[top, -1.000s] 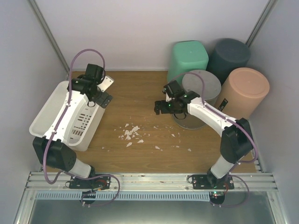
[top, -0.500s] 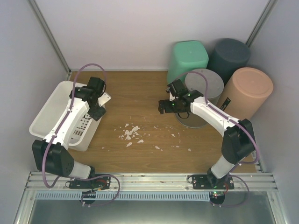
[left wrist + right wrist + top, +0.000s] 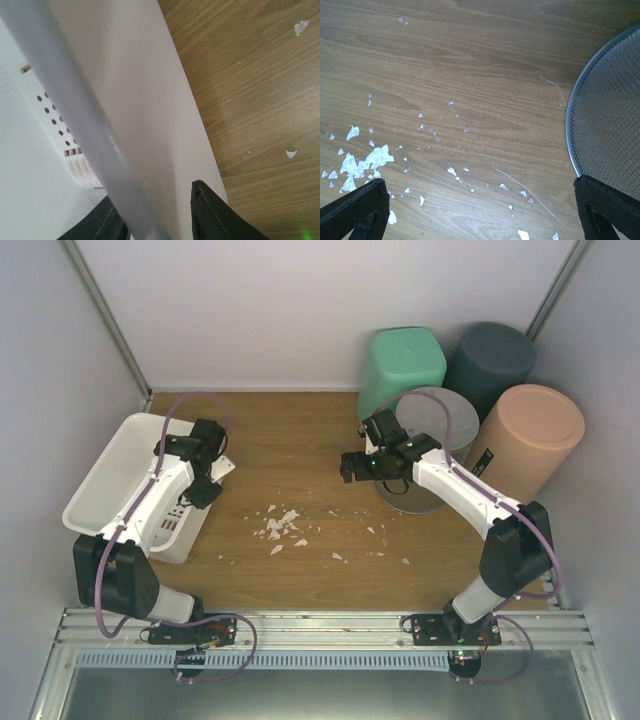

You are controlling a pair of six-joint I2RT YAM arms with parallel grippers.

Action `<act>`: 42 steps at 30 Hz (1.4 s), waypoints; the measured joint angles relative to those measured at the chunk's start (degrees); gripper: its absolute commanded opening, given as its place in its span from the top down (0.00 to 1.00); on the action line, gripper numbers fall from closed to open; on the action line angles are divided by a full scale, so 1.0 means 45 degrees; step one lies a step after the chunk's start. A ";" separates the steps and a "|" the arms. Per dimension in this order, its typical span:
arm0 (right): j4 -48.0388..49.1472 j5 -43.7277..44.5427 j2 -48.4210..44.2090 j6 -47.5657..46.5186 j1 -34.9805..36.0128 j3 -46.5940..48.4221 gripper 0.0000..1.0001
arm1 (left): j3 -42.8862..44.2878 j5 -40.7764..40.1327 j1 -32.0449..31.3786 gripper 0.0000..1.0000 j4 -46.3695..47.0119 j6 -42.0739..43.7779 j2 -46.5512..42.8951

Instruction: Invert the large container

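Because my left gripper (image 3: pixel 152 202) straddles the rim of the large container (image 3: pixel 112 472), tilted at far left, and I cannot tell if it's clamped, the rim could slip free mid-flip.

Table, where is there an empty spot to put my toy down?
The back strip of the table, between the white basket and the green bin, is bare wood. So is the front strip before the white scraps. The right back corner is crowded: green bin, dark bin, peach bin and mesh bin stand packed together.
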 measured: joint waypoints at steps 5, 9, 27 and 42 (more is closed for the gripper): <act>0.0005 0.0015 -0.0073 0.0000 0.0005 -0.0053 0.00 | 0.0452 -0.0005 0.0019 0.81 -0.0029 -0.0010 0.0287; 0.0005 0.0024 -0.0248 0.0000 0.0005 -0.0141 0.00 | 0.0782 -0.0272 0.0209 0.99 -0.0170 -0.0408 0.0287; -0.0029 0.0515 -0.2613 -0.0015 0.0005 0.0063 0.00 | 1.1366 0.7368 0.0170 1.00 -0.2438 -0.0335 0.2259; -0.0714 0.1559 -0.4930 0.0034 0.0005 0.1190 0.00 | 0.3405 2.0288 0.3745 1.00 0.9330 -1.1594 0.2161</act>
